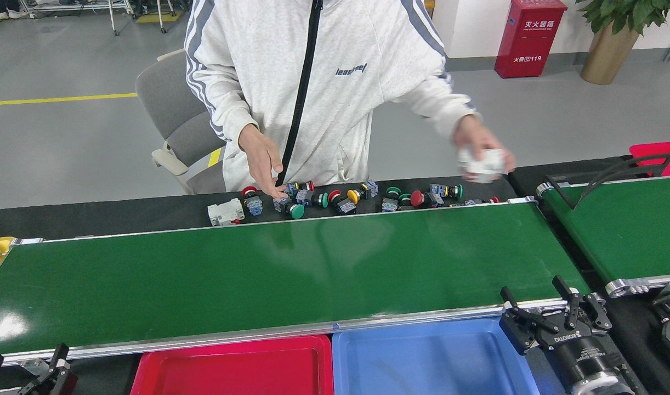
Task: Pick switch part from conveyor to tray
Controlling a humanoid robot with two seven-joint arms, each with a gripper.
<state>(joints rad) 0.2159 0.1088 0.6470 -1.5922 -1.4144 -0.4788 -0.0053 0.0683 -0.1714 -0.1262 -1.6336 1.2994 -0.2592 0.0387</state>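
I see one long green conveyor (291,269) and part of a second at the right, their belts bare. The switch parts (346,198) lie in a row on the dark table (94,216) behind the long one's far rail: I count roughly a dozen small push-button pieces, too crowded for an exact count, plus one white breaker block (226,212). A person's hand (263,159) touches the row; the other hand (484,153) holds a white piece, blurred. Two trays sit at the near edge, one red tray (231,367) and one blue tray (433,359). My right gripper (538,308) hovers over the blue tray's corner, fingers apart. My left gripper (44,368) is only partly in view; I cannot tell its state.
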